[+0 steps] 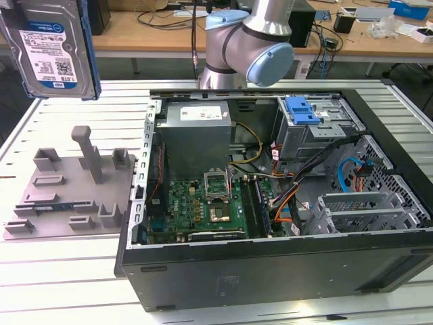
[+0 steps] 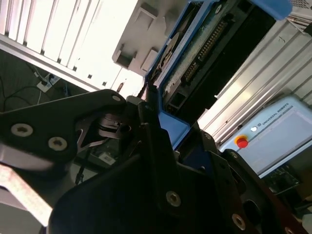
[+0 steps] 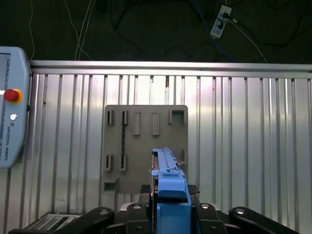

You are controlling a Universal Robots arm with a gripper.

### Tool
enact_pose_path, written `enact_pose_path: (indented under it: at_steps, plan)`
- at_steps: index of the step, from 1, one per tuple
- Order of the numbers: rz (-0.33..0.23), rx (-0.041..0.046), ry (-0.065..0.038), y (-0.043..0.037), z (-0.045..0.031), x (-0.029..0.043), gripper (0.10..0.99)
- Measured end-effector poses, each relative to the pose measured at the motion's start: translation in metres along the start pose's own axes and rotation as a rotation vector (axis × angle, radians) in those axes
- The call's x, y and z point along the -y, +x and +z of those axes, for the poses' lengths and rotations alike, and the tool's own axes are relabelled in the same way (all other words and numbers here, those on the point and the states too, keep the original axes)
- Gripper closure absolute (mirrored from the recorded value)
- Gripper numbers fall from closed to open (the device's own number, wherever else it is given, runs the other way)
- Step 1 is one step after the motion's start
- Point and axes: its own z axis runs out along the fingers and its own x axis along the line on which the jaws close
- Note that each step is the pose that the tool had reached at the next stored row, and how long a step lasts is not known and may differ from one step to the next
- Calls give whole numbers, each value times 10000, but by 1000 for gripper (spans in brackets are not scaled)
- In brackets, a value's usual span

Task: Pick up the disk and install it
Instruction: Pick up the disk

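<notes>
While disk [image 1: 54,47] hangs high above fixture plate [image 1: 62,196], fingers [image 2: 153,136] clamped on its blue carrier [image 3: 169,195]; likely best: firm grip, no tilt.

Grey arm [image 1: 247,47] with blue-capped joints, wrist raised high, jaws clamped on disk [image 1: 51,54]

The disk [image 1: 54,47] is cut off by the exterior view's top edge.

The disk [image 3: 168,168] is seen edge-on, clamped in the pincer [image 3: 170,191], over a grey fixture plate [image 3: 141,141] laid on the slatted worktop [image 3: 243,146]. A pendant [image 3: 12,122] is seen apart from the plate.
</notes>
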Motion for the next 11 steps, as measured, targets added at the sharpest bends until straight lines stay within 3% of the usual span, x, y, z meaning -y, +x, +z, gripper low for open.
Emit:
enact_pose_path:
  at_steps: [3, 7, 9, 11]
  plan:
    - [-2, 0, -14, 43, -11, 105, 718]
    - [-1, 0, -32, 143, -35, 335, 718]
    - [-3, -1, -32, 170, -41, 408, 718]
    - [-2, -6, -32, 226, -51, 541, 718]
